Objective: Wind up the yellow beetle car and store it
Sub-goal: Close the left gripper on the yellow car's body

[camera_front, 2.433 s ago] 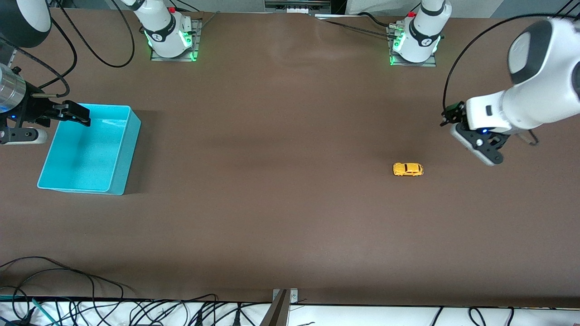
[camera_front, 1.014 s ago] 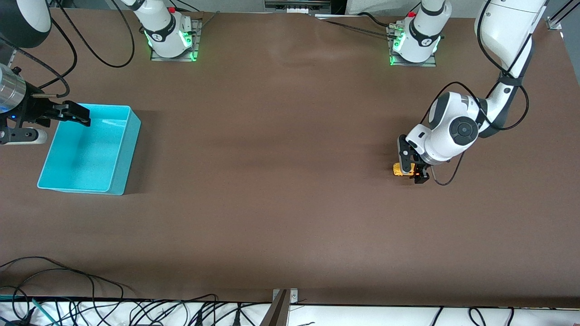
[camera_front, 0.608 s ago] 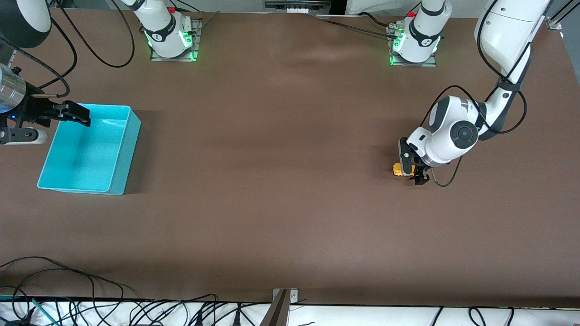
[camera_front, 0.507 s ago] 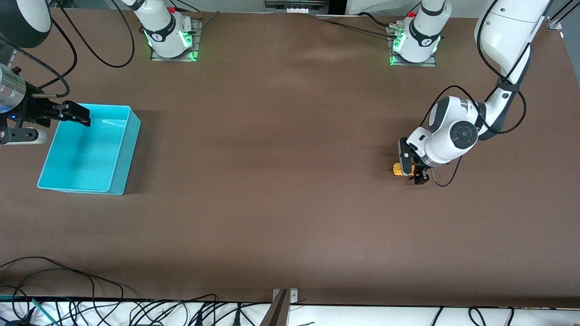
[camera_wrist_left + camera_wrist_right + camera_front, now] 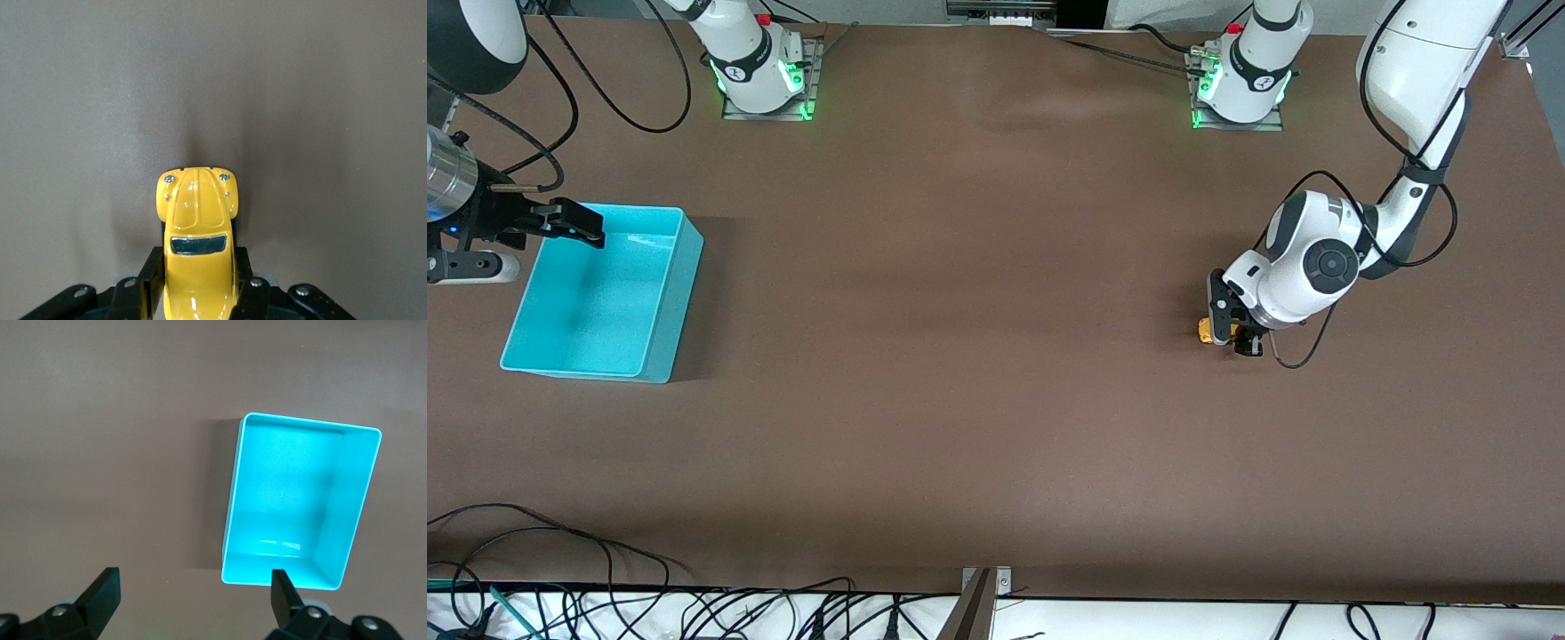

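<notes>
The yellow beetle car (image 5: 1206, 332) stands on the brown table toward the left arm's end. My left gripper (image 5: 1234, 331) is down on it and hides most of it in the front view. In the left wrist view the car (image 5: 197, 220) sits between the two black fingers (image 5: 149, 283), which press on its sides behind the windscreen; its bonnet sticks out ahead of them. My right gripper (image 5: 578, 224) is open and empty, and waits over the farther edge of the turquoise bin (image 5: 587, 302). The bin (image 5: 287, 480) is empty.
The arm bases (image 5: 758, 67) stand along the farther table edge. Loose cables (image 5: 560, 569) lie at the edge nearest the front camera. Bare brown tabletop (image 5: 960, 311) stretches between the car and the bin.
My left arm came down from the table's end onto the car and its fingers closed round it; over the last second it only shifted slightly. The right arm has not moved.
</notes>
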`<state>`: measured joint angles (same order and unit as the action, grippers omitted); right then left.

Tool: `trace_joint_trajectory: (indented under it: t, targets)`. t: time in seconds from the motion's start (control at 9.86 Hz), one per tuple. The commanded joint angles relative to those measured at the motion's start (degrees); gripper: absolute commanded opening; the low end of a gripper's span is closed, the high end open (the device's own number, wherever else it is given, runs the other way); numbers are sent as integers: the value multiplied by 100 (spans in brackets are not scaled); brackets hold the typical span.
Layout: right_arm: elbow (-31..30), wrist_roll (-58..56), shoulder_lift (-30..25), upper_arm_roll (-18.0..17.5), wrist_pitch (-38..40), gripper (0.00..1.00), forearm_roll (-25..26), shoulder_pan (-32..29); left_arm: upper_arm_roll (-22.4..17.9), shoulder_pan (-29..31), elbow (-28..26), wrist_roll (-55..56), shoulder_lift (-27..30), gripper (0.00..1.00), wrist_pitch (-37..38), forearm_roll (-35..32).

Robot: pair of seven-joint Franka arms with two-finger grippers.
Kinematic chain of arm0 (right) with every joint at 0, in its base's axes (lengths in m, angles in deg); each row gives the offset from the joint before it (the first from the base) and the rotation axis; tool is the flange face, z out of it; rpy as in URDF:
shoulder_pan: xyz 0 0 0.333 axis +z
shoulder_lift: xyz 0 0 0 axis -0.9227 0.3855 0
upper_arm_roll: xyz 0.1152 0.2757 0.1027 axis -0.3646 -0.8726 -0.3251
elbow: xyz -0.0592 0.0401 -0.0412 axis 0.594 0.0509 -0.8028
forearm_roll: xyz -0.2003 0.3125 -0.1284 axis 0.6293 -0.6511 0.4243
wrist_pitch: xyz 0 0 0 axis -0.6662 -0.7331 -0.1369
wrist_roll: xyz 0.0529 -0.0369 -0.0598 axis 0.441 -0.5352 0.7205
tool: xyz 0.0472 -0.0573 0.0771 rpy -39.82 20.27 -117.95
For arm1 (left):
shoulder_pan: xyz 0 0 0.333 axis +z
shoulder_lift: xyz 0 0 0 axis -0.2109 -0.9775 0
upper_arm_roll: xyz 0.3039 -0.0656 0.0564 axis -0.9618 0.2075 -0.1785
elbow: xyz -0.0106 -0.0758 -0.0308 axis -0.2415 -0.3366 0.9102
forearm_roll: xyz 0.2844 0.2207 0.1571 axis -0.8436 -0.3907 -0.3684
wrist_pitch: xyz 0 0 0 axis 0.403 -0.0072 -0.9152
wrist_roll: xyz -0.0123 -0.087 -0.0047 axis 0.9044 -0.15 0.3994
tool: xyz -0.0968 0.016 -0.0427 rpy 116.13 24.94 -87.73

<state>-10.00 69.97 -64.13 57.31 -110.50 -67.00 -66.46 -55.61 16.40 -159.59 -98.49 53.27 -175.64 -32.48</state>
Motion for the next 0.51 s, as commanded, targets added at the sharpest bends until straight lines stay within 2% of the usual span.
trace_joint_trajectory:
  t: [0.0, 0.41]
  targets:
    - [9, 74, -22, -36, 61, 100, 78, -15, 24, 17, 105, -14, -89, 11, -22, -181]
    - [9, 74, -22, -36, 61, 100, 78, -15, -20, 156, 105, -92, -220, 11, -4, -198]
